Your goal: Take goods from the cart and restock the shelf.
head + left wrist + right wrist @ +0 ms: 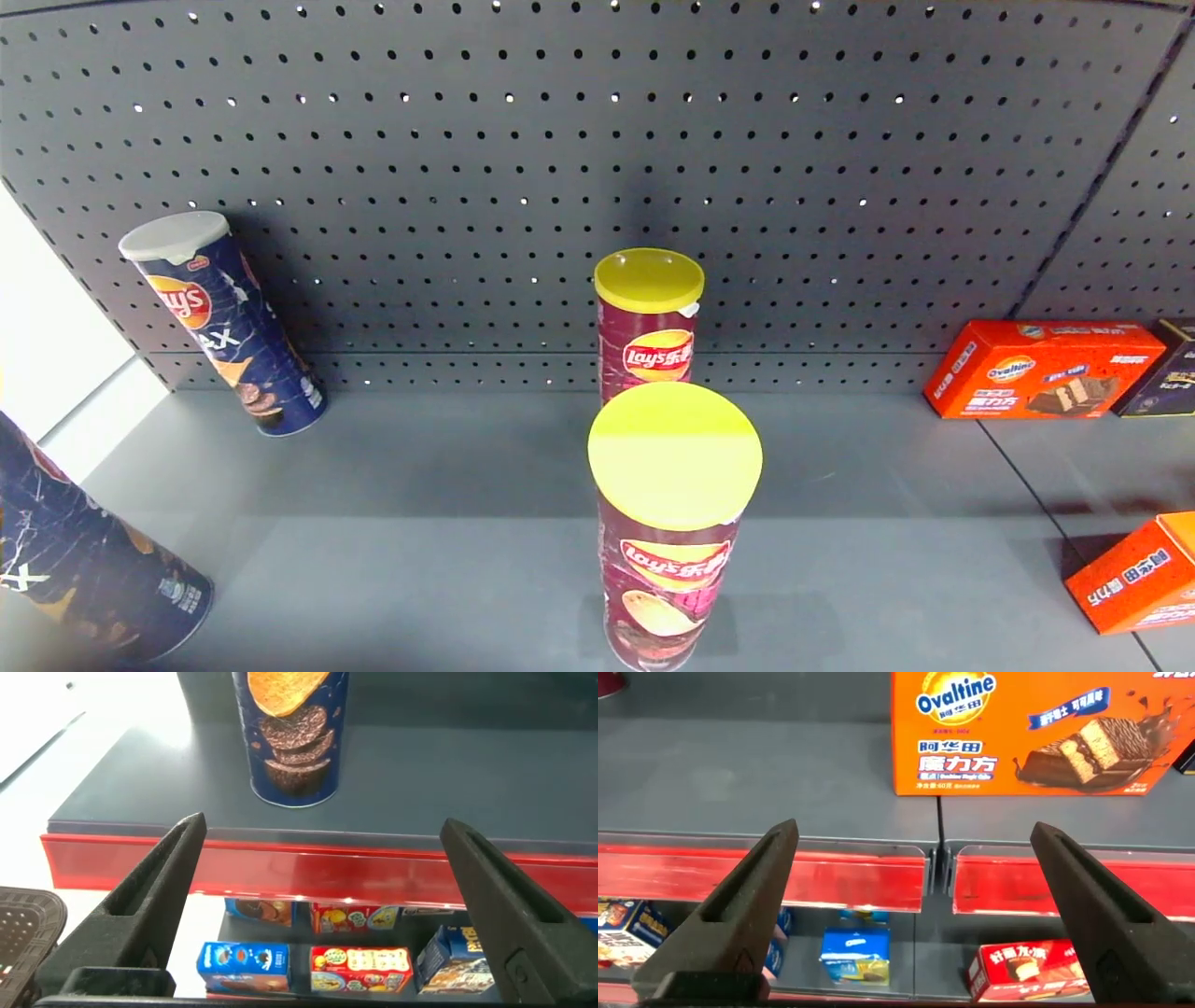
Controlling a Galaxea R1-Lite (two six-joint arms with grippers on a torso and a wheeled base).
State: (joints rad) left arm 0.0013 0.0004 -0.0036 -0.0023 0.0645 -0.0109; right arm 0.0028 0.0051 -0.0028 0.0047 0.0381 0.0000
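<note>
On the grey shelf two maroon chip cans with yellow lids stand in line at the centre, one at the back and one at the front. A blue chip can stands at the back left, another blue can at the front left. My left gripper is open and holds nothing, just in front of the shelf's red edge strip, facing a blue can. My right gripper is open with nothing in it, before the red strip, near an orange box.
Orange boxes lie at the right, one at the back and one at the front, with a dark box beyond. A perforated back panel closes the shelf. The shelf below holds small snack boxes.
</note>
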